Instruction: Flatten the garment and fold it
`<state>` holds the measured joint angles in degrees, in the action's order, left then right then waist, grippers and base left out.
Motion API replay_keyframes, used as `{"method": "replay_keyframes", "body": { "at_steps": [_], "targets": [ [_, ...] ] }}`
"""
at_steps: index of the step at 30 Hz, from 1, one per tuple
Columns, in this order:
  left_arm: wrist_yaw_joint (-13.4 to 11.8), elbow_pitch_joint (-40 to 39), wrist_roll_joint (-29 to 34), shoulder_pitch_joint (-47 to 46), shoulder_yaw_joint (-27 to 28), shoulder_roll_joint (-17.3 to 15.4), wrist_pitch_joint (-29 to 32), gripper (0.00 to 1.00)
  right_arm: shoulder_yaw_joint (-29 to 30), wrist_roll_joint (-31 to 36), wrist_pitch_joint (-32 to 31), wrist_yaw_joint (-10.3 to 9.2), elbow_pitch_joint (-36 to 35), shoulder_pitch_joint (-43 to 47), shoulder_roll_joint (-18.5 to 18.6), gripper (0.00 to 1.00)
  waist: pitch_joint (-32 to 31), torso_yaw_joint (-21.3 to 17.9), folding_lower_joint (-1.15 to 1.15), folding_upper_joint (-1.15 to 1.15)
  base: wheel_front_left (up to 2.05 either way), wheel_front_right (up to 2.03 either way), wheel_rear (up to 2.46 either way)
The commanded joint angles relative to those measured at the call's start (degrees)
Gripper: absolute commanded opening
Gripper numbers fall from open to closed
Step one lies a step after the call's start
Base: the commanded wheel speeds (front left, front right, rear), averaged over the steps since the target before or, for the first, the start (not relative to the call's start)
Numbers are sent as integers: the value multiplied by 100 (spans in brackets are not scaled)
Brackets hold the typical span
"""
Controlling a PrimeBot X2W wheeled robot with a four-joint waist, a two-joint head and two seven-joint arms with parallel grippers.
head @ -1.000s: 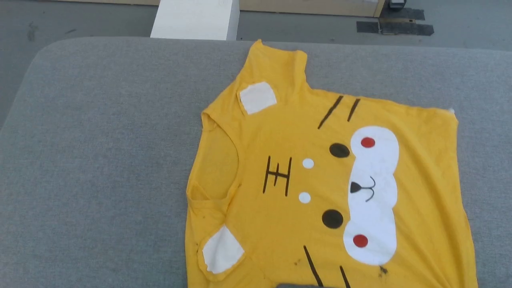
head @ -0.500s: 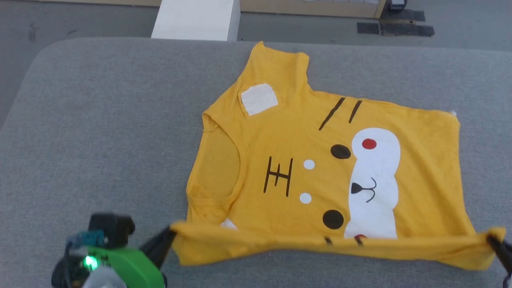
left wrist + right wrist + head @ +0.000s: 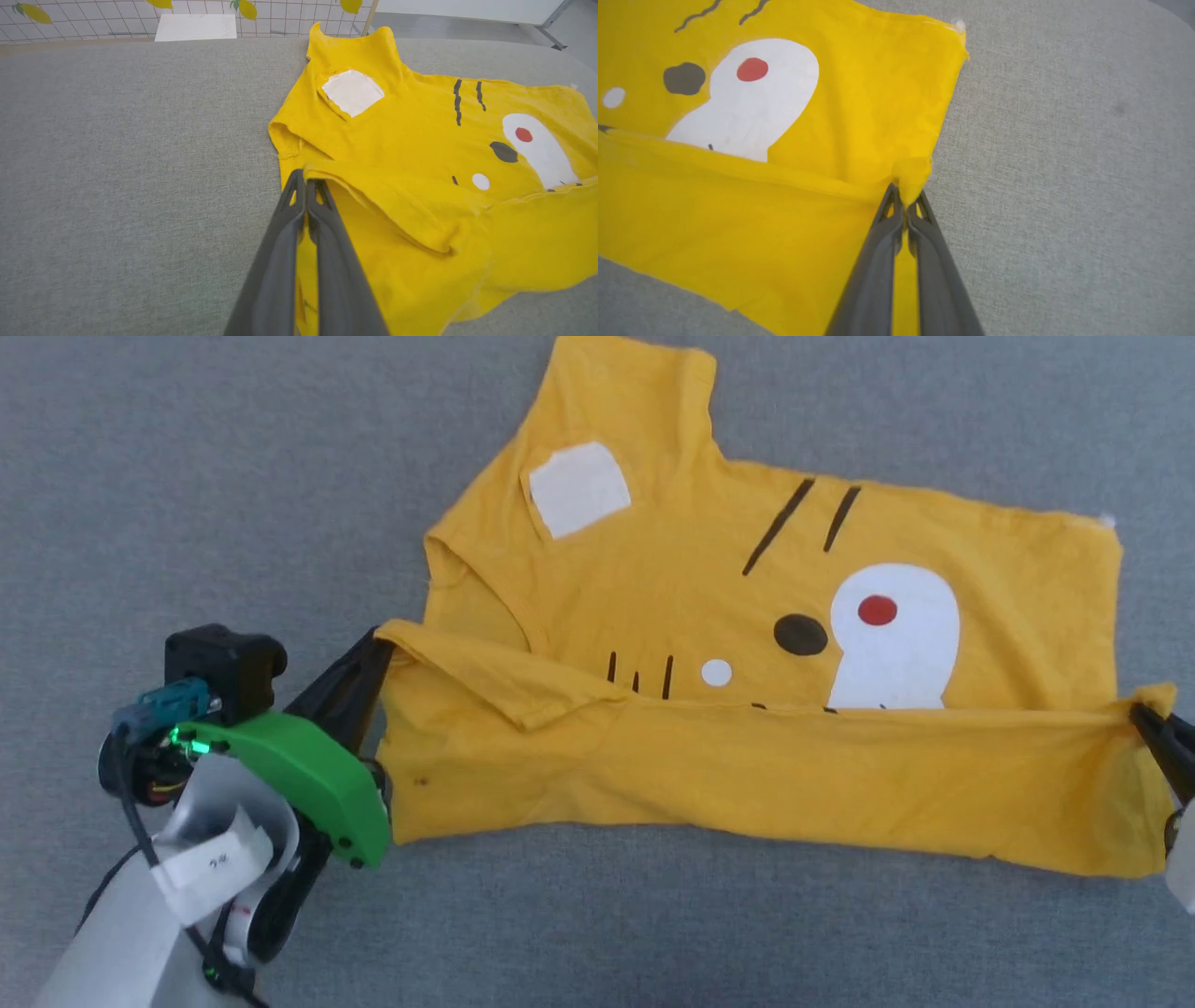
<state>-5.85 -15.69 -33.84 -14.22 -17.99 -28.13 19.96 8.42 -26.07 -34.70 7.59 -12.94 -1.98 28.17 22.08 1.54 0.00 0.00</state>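
draping limp and light, the bright yellow short-sleeved t-shirt of thin soft fabric with white patches and black stripes (image 3: 747, 775) lies half doubled over on the grey woven-cloth desk (image 3: 187, 476). it will likely sag and crease (the fold already ripples), so corners suit holding best. the dark left fingers (image 3: 275, 261) are clamped on its sleeve-side corner, and the right fingers (image 3: 873, 270) on its hem-side corner.

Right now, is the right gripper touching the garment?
Touching. The right wrist view shows the right gripper shut on a bunched corner of the garment.
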Motion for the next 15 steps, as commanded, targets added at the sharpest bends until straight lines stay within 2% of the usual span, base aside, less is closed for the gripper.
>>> {"method": "replay_keyframes", "body": {
  "at_steps": [1, 9, 10, 11, 12, 13, 14, 15],
  "targets": [
    [41, 182, 46, -173, -11, 87, -123, 0, -76, 40, 71, -10, 118, -189, 15, 0, 459, -97, 0, 0, 0, 0, 0],
    [191, 1295, 141, -678, -207, 414, -474, 0, -488, -53, 230, -10, 846, -685, 57, 0, 752, -57, 0, 0, 0, 0, 0],
    [196, 1391, 146, -718, -222, 442, -494, 0, -526, -69, 237, -10, 908, -717, 72, 53, 759, -52, 0, 0, 0, 0, 0],
    [201, 1491, 152, -766, -233, 475, -528, 31, -577, -88, 235, -10, 978, -752, 100, 100, 761, -50, 0, 0, 0, 0, 0],
    [204, 1561, 141, -794, -235, 507, -557, 48, -601, -105, 251, -10, 1024, -778, 115, 100, 751, -48, 0, 0, 0, 0, 0],
    [206, 1638, 106, -814, -227, 557, -599, 83, -614, -129, 293, -10, 1069, -805, 123, 100, 716, -41, 0, 0, 0, 0, 0],
    [205, 1688, 76, -820, -215, 589, -628, 100, -623, -144, 314, -10, 1097, -814, 138, 100, 684, -38, 0, 0, 0, 0, 0],
    [205, 1748, 52, -817, -201, 609, -664, 100, -641, -163, 321, -10, 1126, -808, 164, 100, 620, -33, 0, 0, 0, 0, 0]
  ]
}}
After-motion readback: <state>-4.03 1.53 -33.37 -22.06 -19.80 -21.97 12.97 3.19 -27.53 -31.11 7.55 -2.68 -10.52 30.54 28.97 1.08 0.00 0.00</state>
